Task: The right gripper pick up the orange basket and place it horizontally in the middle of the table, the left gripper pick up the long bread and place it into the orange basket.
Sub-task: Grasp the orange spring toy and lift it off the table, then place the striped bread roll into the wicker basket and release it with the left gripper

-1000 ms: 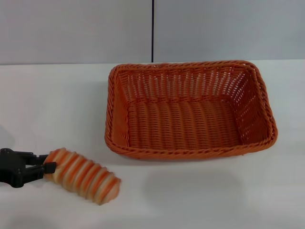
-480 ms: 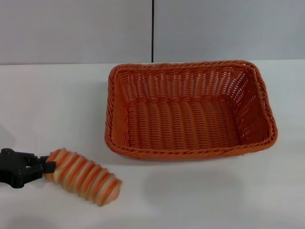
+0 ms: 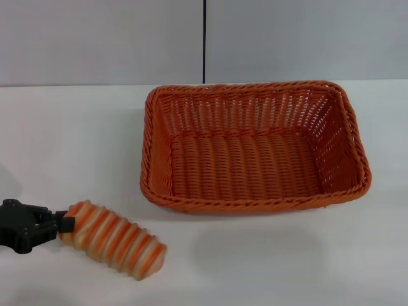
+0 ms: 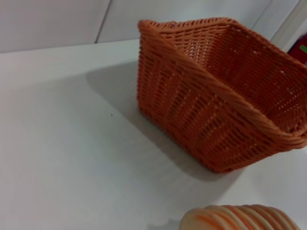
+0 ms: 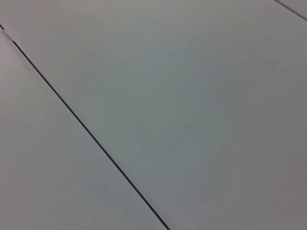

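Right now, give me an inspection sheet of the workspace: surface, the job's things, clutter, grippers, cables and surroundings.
Surface: white table, bare around the items.
Orange basket: upright, long side across the table near its middle, nothing inside.
Long bread: outside the basket, near the table's front left, one end at the left gripper.
Clutter: nothing seen.
Left gripper: at the front left edge, fingers closed on the bread's left end; whether the bread is lifted off the table cannot be told.
Right gripper: not in view; its wrist camera shows only a plain grey panel with a dark seam.
Cables: nothing seen.
Surroundings: grey wall panels behind the table, with a dark vertical seam.
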